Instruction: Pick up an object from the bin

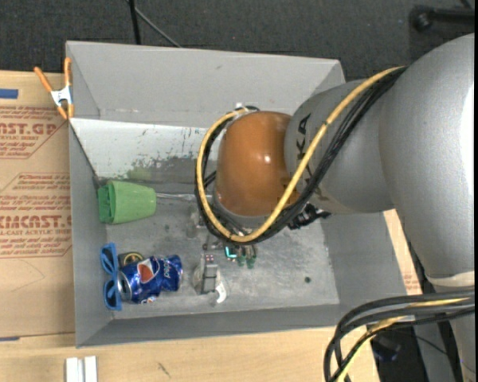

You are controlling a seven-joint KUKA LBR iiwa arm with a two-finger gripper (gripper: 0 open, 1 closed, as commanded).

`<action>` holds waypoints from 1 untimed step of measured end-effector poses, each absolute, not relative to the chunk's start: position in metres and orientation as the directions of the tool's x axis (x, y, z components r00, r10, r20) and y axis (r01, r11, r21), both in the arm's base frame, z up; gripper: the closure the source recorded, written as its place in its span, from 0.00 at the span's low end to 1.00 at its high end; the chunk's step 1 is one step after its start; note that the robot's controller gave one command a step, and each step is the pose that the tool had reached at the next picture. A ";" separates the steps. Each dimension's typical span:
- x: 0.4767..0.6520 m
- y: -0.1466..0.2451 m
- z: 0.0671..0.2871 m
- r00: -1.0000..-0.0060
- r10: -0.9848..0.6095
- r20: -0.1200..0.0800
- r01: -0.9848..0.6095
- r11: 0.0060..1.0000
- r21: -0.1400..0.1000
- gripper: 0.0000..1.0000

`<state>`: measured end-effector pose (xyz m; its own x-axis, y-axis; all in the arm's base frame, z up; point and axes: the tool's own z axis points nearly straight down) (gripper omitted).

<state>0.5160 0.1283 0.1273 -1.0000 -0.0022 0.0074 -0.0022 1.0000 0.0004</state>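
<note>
Near edge: light wooden surface (223, 356) under the grey bin (223, 78).

Bin contents include:
- 1 crushed blue can (151, 277) lies in the near left corner.
- 1 blue plastic piece (109, 273) touches the can's left end.
- 1 green cup (127, 202) lies on its side further back, by the left wall.

The tool (210, 281) is low, just beside the can's right end. Wide or narrow: cannot tell.

Above it are the orange cover (251, 161) and the grey arm (398, 142). Beyond is dark floor (263, 14).
</note>
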 end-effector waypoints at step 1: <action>0.503 0.207 0.068 -0.967 -0.255 0.003 -0.255 0.967 0.002 0.00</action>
